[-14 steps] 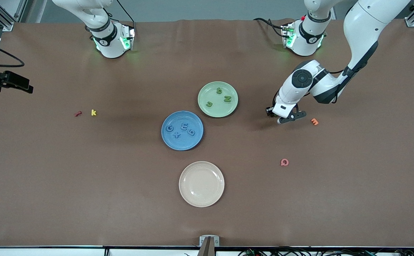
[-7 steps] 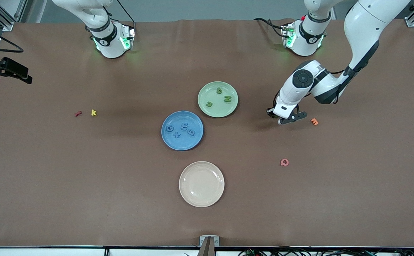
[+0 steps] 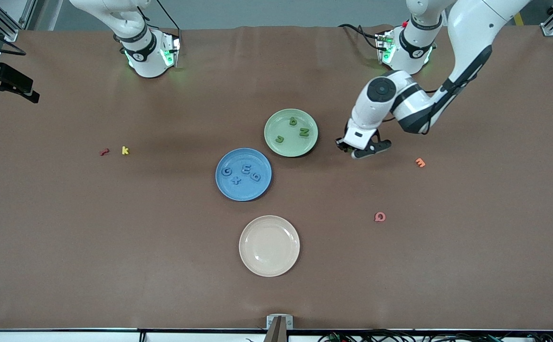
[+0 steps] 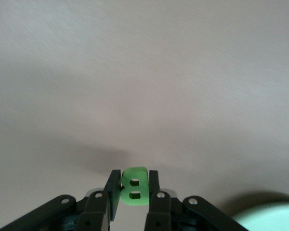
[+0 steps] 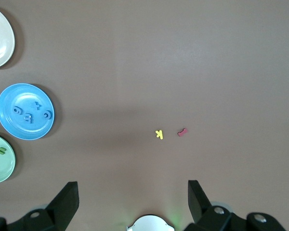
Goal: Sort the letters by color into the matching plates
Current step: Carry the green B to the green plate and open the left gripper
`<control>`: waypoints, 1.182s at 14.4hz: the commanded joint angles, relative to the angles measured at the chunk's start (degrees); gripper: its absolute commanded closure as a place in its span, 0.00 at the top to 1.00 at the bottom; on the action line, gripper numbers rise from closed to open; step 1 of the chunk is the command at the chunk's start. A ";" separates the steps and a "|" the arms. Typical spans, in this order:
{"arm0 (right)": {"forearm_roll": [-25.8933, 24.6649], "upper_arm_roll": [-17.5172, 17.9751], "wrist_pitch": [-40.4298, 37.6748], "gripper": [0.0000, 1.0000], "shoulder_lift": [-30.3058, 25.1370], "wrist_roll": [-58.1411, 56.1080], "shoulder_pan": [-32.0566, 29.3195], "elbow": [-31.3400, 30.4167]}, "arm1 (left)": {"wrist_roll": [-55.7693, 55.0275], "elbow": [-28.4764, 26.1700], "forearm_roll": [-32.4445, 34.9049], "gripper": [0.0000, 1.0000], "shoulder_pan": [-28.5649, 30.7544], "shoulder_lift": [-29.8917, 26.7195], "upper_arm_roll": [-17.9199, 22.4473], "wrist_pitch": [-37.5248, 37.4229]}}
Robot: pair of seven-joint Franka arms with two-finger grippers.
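left gripper [image 4: 129, 192] is clamped on a green letter b [image 4: 134, 186], carried edge-on just beside the pale green plate [image 3: 276, 142] where three greens sit. blue plate [image 3: 231, 190] has its four. right gripper [image 5: 132, 199] waits open, up high over the table.

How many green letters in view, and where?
4. Three lie in the green plate: one, one, one. The fourth, a B, is pinched in the left gripper over the table beside that plate.
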 commanded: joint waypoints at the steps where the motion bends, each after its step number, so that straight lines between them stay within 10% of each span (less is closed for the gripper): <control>1: 0.60 0.01 1.92 1.00 -2.86 -1.02 -0.38 -3.84 | -4.46 1.93 -3.15 0.21 -6.26 -0.69 -0.68 -1.64; 6: 0.16 0.10 2.71 1.00 -2.86 -1.55 -0.29 -3.93 | -13.25 9.83 -3.86 0.21 -17.70 5.18 -0.16 -8.84; 12: -1.25 0.36 3.32 1.00 -2.86 -1.55 -0.20 -3.93 | -20.12 18.09 -3.78 0.21 -35.98 8.79 11.70 -9.12; 17: -0.98 0.27 4.03 1.00 -2.86 -1.90 -0.37 -3.93 | -21.62 21.53 -3.77 0.21 -40.04 11.34 13.64 -9.12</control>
